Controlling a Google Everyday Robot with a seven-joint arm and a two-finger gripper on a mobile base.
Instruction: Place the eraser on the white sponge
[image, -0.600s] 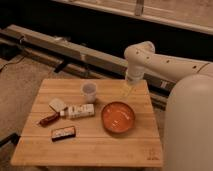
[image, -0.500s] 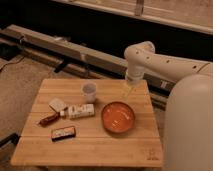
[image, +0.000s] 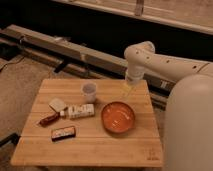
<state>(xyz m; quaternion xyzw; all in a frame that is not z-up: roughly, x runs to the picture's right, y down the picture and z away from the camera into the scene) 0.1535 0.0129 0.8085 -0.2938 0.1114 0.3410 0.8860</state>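
The eraser (image: 63, 133) is a small dark flat block with a pale strip, lying near the front left of the wooden table (image: 90, 150). The white sponge (image: 58, 104) is a small whitish pad at the left, behind the red-handled tool. My gripper (image: 126, 90) hangs from the white arm over the table's back right part, above and behind the orange bowl, far from both the eraser and the sponge. It holds nothing that I can see.
A translucent whitish cup (image: 89, 92) stands at the back middle. A long white bottle with dark print (image: 78, 111) lies beside a red-handled tool (image: 49, 119). An orange bowl (image: 118, 117) sits right of centre. A metal rail (image: 60, 47) runs behind the table.
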